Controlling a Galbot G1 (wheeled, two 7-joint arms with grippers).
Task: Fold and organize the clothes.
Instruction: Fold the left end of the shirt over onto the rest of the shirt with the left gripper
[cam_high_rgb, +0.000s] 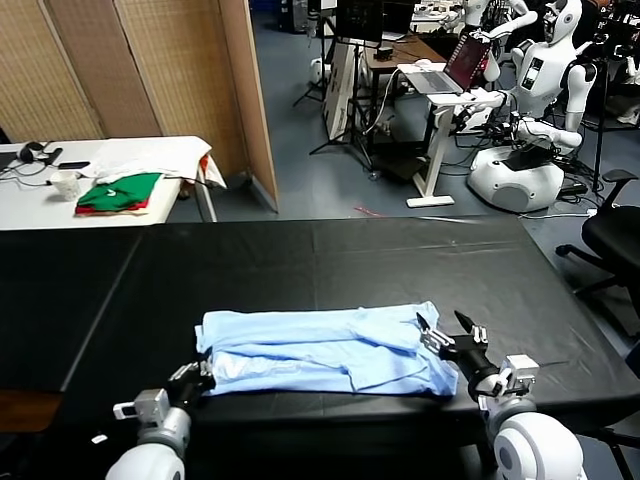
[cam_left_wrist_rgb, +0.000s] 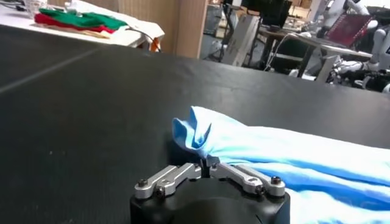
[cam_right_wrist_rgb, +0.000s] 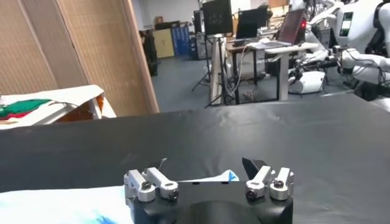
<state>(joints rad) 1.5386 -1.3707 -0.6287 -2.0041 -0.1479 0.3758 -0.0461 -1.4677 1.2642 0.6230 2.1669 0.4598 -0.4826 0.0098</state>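
**Left corner pinched, right side not yet held**

The T-shirt lies folded in a band at lower centre of the black table. The left gripper is clamped on its near-left corner; the right gripper hangs spread apart over the right end. Lifting now risks an uneven pull and the thin fabric slipping. Green-and-red garments sit upper left, well clear.

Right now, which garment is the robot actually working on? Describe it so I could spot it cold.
On the black table directly before the robot, the T-shirt lies partly folded into a long band near the front edge, between the left gripper and right gripper. It alone is pale sky-blue; the folded garments on the white table behind are green and red.
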